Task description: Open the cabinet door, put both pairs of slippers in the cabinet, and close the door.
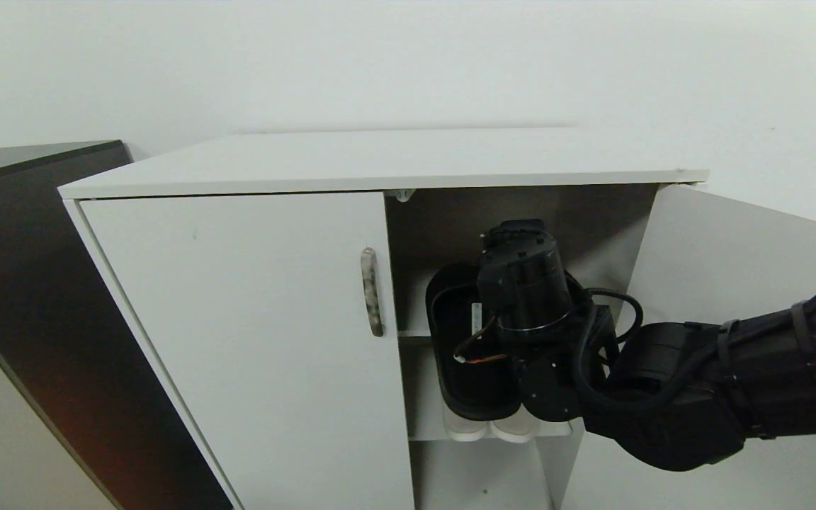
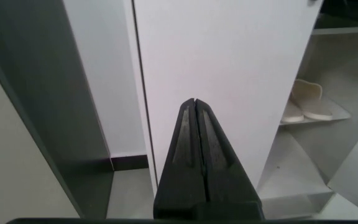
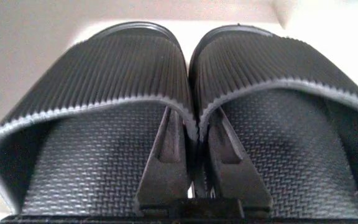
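Cabinet (image 1: 380, 159) access is given on one side only: the left door (image 1: 238, 340) is shut and the right door (image 1: 741, 283) is swung wide. Before the shut door, the left claw (image 2: 195, 109) is held with its fingers pressed together on nothing. Just right of the door handle (image 1: 372, 292), the black slippers (image 1: 468, 354) are held upright inside the opening, above the white slippers (image 1: 493, 428) already lying on the middle shelf (image 2: 344, 114). The black pair is pinched by the right claw (image 3: 196, 146) across the two inner walls only, so a slip or a splaying apart is judged possible if it is jolted. The left door's edge is just beside the outer slipper and could be caught. If lowered straight down, the pair would probably be set on the white one. The open door, near the forearm, could be knocked on withdrawal. A dark panel (image 1: 32, 283) stands at the left; the shelf and cabinet top are smooth and white, and a plain pale wall (image 1: 408, 64) is seen behind.
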